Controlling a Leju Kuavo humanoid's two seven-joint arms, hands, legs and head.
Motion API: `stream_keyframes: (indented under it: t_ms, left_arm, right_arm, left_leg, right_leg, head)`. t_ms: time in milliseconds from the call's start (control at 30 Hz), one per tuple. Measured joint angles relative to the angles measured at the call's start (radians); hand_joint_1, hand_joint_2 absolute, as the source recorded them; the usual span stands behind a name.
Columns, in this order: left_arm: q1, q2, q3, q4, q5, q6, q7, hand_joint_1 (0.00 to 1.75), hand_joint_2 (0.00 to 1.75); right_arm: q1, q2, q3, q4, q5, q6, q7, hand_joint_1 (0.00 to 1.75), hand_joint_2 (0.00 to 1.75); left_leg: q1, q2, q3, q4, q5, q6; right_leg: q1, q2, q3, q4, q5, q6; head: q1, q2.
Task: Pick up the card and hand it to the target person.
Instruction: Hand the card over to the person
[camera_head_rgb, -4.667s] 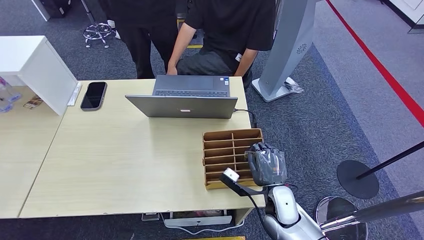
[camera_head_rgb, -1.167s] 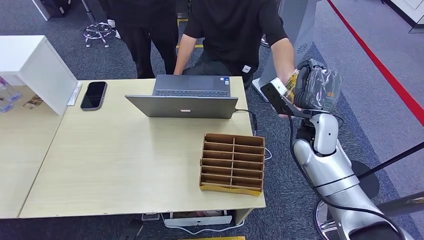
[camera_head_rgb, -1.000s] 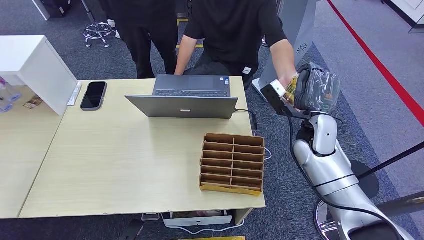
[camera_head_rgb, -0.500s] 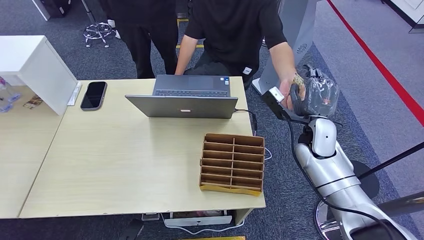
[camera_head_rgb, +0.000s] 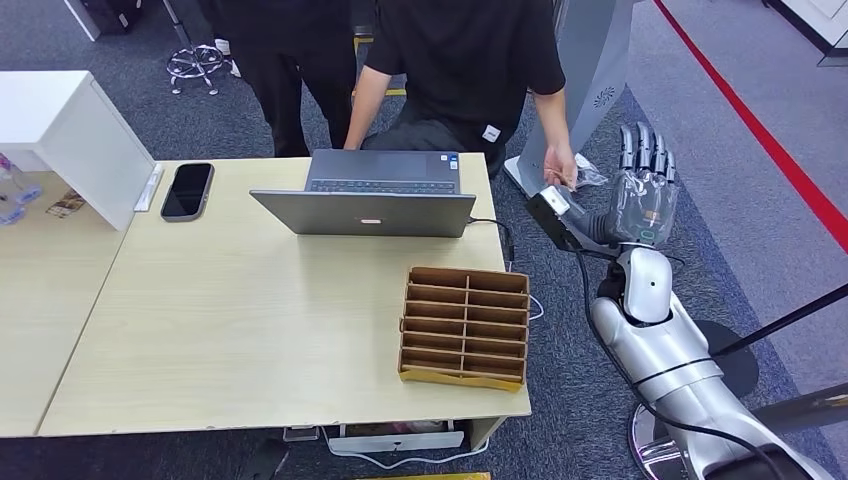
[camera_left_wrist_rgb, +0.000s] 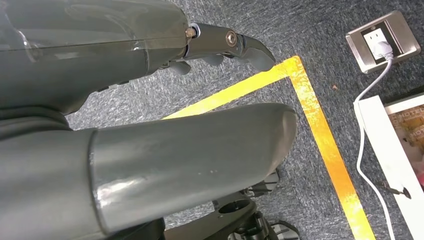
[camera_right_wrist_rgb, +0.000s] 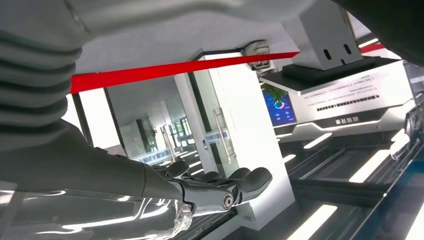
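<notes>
My right hand (camera_head_rgb: 643, 185) is raised beside the table's right end, fingers straight up and spread, with nothing in it. The right wrist view shows the same hand (camera_right_wrist_rgb: 215, 190) stretched flat and empty. The person in a black shirt (camera_head_rgb: 460, 60) sits behind the laptop, their hand (camera_head_rgb: 560, 167) lowered just left of my right hand. I cannot make out the card in that hand. My left hand (camera_left_wrist_rgb: 150, 100) hangs over the carpet, thumb and fingers apart, holding nothing.
A wooden slotted organizer (camera_head_rgb: 464, 322) sits at the table's (camera_head_rgb: 250, 320) near right corner. A laptop (camera_head_rgb: 365, 210) and a phone (camera_head_rgb: 187, 189) lie farther back, a white box (camera_head_rgb: 70, 140) at the left. A grey kiosk (camera_head_rgb: 585, 80) stands behind my right hand.
My right hand held a yellowish card up to the person's hand; now its fingers have opened and it is empty. The person's hand has drawn back to the left.
</notes>
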Motion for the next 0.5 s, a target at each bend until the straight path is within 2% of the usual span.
stream_keyframes:
  t_ms: [67, 200, 333, 500]
  left_arm:
    - [0.001, 0.000, -0.001, 0.000, 0.001, 0.000, -0.001, 0.00, 0.00]
    - [0.006, 0.000, -0.001, 0.000, 0.004, 0.005, -0.004, 0.00, 0.00]
    - [0.011, 0.000, 0.000, 0.000, 0.013, 0.012, -0.009, 0.00, 0.00]
    - [0.025, 0.001, 0.000, 0.000, 0.027, 0.026, -0.023, 0.00, 0.00]
  right_arm:
    - [0.019, 0.002, -0.012, -0.026, -0.007, -0.008, -0.036, 0.00, 0.00]
    - [0.079, 0.036, -0.084, -0.117, -0.080, -0.013, -0.192, 0.00, 1.75]
    - [0.138, 0.092, -0.148, -0.206, -0.193, -0.014, -0.334, 0.00, 1.75]
    - [0.226, 0.169, -0.215, -0.327, -0.292, -0.014, -0.425, 0.00, 1.75]
  left_leg:
    - [0.000, 0.000, 0.000, 0.000, 0.000, 0.000]
    - [0.000, -0.001, 0.000, 0.000, 0.000, 0.000]
    - [0.001, -0.001, 0.000, 0.000, 0.000, 0.000]
    - [0.000, -0.001, 0.000, -0.001, 0.000, 0.000]
  right_leg:
    - [0.000, 0.000, 0.000, 0.000, 0.000, 0.000]
    - [0.000, 0.000, 0.000, 0.000, 0.000, 0.000]
    - [0.000, -0.001, 0.000, 0.000, 0.000, 0.000]
    - [0.000, -0.001, 0.000, 0.000, 0.000, 0.000]
  head:
    - [0.000, 0.000]
    - [0.000, 0.000]
    - [0.000, 0.000]
    - [0.000, 0.000]
